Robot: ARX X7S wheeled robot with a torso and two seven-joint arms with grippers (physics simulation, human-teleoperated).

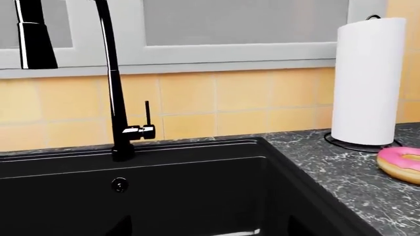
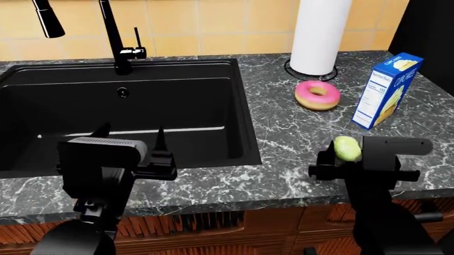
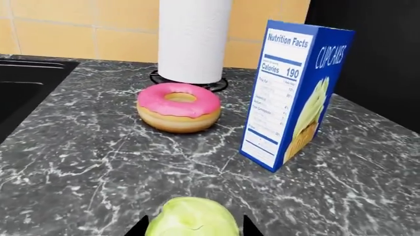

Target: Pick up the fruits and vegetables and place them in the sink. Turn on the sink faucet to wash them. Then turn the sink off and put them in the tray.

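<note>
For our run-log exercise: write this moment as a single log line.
left gripper: open, over sink edge | right gripper: shut on sprout above counter | faucet: no water visible

Sprout [image 2: 347, 148] btwn R fingers [image 2: 325, 155]

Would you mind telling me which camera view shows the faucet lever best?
The left wrist view: the lever stands close and sharp against the tiles, beside the faucet. The head view shows it smaller and farther off. The right wrist view does not show it at all.
</note>
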